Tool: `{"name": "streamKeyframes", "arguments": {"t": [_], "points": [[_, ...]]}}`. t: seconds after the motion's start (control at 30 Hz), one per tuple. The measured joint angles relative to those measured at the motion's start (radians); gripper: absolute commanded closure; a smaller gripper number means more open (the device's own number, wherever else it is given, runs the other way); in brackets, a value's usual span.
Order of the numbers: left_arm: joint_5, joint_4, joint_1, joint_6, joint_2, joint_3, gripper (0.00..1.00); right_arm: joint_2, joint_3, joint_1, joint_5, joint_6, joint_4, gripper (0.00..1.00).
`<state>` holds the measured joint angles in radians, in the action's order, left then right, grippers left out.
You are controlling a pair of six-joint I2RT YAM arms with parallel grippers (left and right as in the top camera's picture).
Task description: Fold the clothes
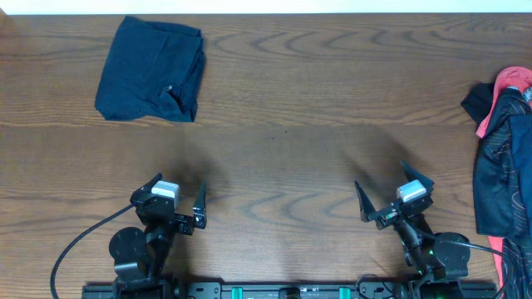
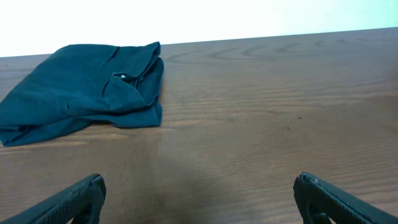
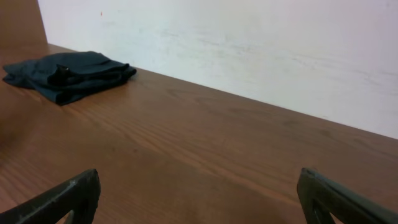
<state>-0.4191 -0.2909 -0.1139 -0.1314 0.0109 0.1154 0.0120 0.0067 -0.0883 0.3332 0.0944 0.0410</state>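
Left gripper (image 1: pixel 179 188) is at the near edge of the table (image 1: pixel 283 149), left of centre, jaws spread wide and holding nothing. In the left wrist view the left gripper (image 2: pixel 199 186) shows only bare wood between its two dark fingertips (image 2: pixel 90 190).

Right gripper (image 1: pixel 388 184) is at the near edge, right of centre, also fully released and gripping nothing. The right wrist view shows the same for the right gripper (image 3: pixel 198 182): fingers (image 3: pixel 84 186) apart over bare tabletop.

The folded clothes (image 1: pixel 151 71) are a dark navy bundle, roughly rectangular, lying flat at the far left corner of the table. The bundle sits well apart from both grippers: ahead of the left one and slightly to its left, and far across the table from the right one. From the left wrist the folded clothes (image 2: pixel 81 90) lie up and to the left, with a small button or rivet showing on top. From the right wrist the folded clothes (image 3: pixel 68 74) sit far left, near the wall.

A heap of dark and red fabric (image 1: pixel 503 166) lies at the right edge, near the right gripper but not touching it.
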Motion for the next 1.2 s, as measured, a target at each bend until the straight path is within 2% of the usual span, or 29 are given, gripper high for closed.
{"name": "streamKeyframes", "arguments": {"t": [0.63, 0.8, 0.97, 1.2], "points": [[0.0, 0.002, 0.0, 0.0, 0.0, 0.0, 0.02, 0.0, 0.0, 0.0, 0.0, 0.0, 0.0, 0.01], [0.0, 0.091, 0.0, -0.001, 0.0, -0.013, 0.02, 0.0, 0.0, 0.0, 0.0, 0.0, -0.005, 0.01], [-0.01, 0.07, 0.0, 0.0, 0.0, -0.016, 0.02, 0.0, 0.0, 0.0, 0.019, -0.003, -0.001, 0.01], [-0.135, 0.017, 0.0, 0.006, 0.0, -0.005, 0.02, 0.0, 0.0, 0.0, 0.087, -0.134, -0.003, 0.01]]}}
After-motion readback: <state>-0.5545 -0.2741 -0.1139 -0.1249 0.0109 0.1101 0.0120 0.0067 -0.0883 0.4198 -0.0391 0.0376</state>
